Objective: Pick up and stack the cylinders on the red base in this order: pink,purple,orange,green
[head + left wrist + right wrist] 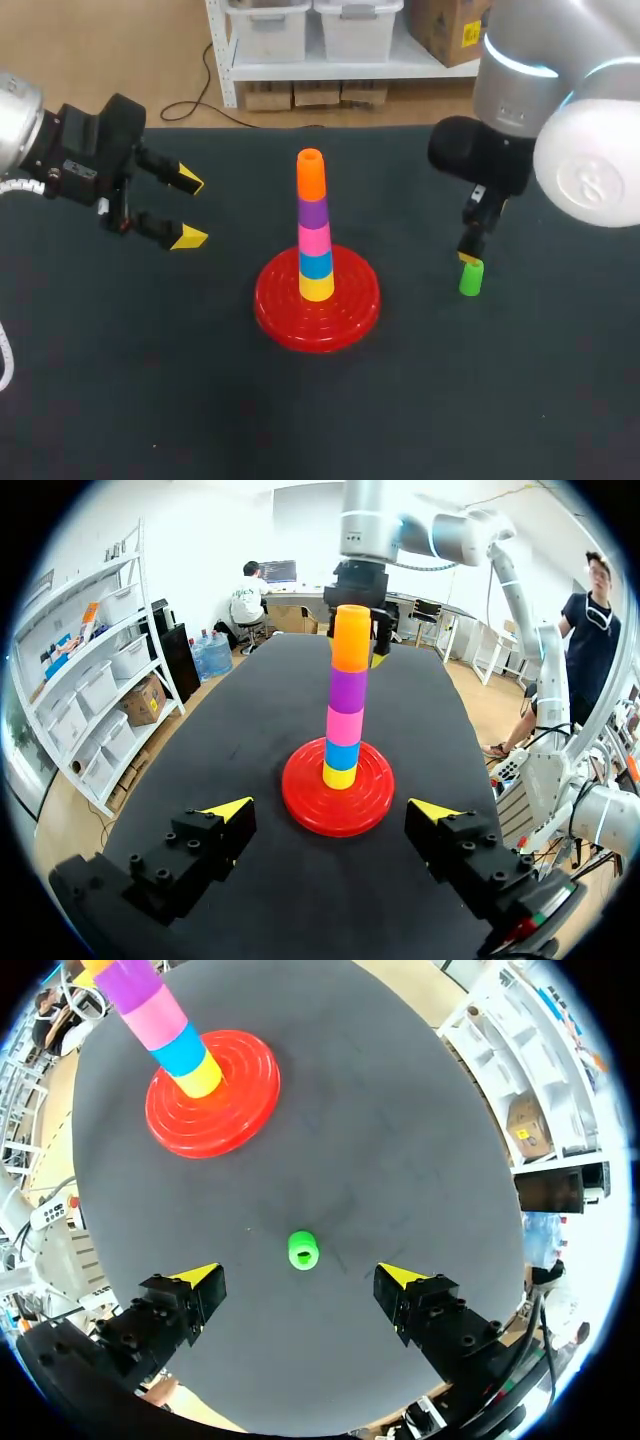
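Right gripper point(300, 1276) points straight down at the table point(150, 380), its yellow-tipped fingers spread wide and holding nothing. The right arm comes in from the far right corner, with the wrist folded downward. The green cylinder point(303, 1250) stands upright on the dark cloth directly below this gripper, between the two fingers. Neither finger touches it. In the head view the green cylinder point(470, 279) sits well to the right of the red base point(275, 300), apart from it.

Left gripper point(190, 210) is held slanting down above the left side of the table, aimed toward the centre. Its fingers are open and it grips nothing. In the left wrist view the left gripper point(332, 810) faces the red base point(310, 800) head-on, with bare cloth between them.

The red base carries a stack of five cylinders on its centre, upright and aligned. From the bottom they are a yellow cylinder point(317, 287), a blue cylinder point(316, 264), a pink cylinder point(314, 239), a purple cylinder point(313, 212) and an orange cylinder point(311, 175). The orange one is topmost, its upper end open.
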{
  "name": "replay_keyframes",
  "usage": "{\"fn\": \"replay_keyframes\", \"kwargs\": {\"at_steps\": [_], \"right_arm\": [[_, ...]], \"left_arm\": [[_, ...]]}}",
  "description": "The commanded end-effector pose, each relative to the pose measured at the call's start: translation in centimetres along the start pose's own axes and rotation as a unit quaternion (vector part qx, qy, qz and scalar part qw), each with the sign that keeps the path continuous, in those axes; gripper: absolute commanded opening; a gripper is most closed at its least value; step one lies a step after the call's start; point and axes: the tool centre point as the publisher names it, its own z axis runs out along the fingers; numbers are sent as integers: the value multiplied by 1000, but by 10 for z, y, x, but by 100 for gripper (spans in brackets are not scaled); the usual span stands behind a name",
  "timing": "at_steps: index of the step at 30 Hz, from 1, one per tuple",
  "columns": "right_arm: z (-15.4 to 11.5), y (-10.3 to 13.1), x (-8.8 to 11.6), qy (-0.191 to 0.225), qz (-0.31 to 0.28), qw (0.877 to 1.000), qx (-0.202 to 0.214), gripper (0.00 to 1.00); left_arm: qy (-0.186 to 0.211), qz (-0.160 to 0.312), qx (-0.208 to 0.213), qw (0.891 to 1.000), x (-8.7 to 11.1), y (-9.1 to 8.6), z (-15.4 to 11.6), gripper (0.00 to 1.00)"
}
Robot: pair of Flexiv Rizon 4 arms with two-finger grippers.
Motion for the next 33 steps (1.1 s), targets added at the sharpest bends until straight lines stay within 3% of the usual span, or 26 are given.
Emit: {"fn": "replay_keyframes", "kwargs": {"at_steps": [1,13,21,33], "right_arm": [[0,3,5,-5,1,1000,5,100],[0,3,5,-5,1,1000,5,100],[21,-16,6,7,20,1000,12,100],[51,-14,8,13,18,1000,-5,100]], "left_arm": [[-2,1,-1,1000,1,0,0,100],[-2,1,-1,1000,1,0,0,100],[-2,1,-1,1000,1,0,0,100],[-2,1,-1,1000,1,0,0,100]]}}
